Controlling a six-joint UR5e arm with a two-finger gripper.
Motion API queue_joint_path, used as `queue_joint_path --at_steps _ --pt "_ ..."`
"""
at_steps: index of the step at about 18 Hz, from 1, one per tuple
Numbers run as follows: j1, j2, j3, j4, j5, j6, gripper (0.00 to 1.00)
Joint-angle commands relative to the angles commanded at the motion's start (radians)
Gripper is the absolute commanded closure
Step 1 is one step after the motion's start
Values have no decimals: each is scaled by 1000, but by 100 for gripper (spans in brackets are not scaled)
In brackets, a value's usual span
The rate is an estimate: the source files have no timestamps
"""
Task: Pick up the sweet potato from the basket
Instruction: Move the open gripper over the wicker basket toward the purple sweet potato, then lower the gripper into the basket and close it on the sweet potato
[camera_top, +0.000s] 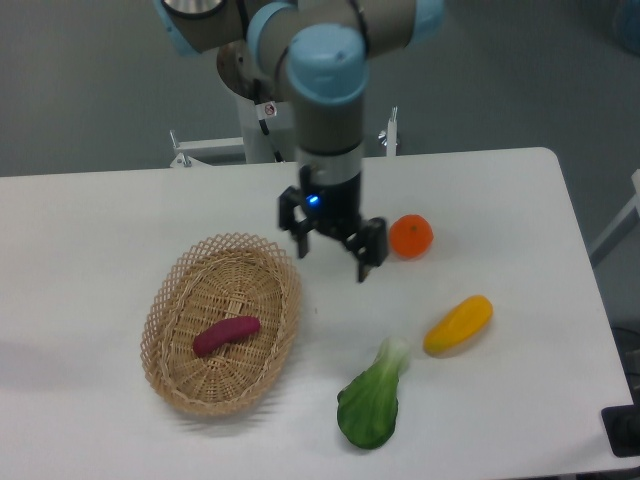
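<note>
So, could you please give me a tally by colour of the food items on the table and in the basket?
Reddish-purple: 1, the sweet potato, lying in the basket
Orange: 1, the round orange
Yellow: 1, the oblong yellow fruit
Green and white: 1, the leafy green vegetable
Total: 4 food items
</note>
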Motion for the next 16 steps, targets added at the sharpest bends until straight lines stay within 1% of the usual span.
queue_joint_path --at_steps 2,3,4,5,6,7,8,12,16 --pt "-37 -43 -2 6 2 24 0" --pt "-58 -66 -2 23 2 35 0" --pt "-81 -89 -2 56 2 43 0" --pt "-89 -98 -5 69 2 43 0" --pt "-113 -127 -6 86 2 70 0" --pt "-133 -176 -6 87 3 131 0" --pt "-141 -195 -2 89 3 140 0" --pt "-161 -236 -3 107 6 143 0" --pt "-164 -241 -3 106 6 144 0"
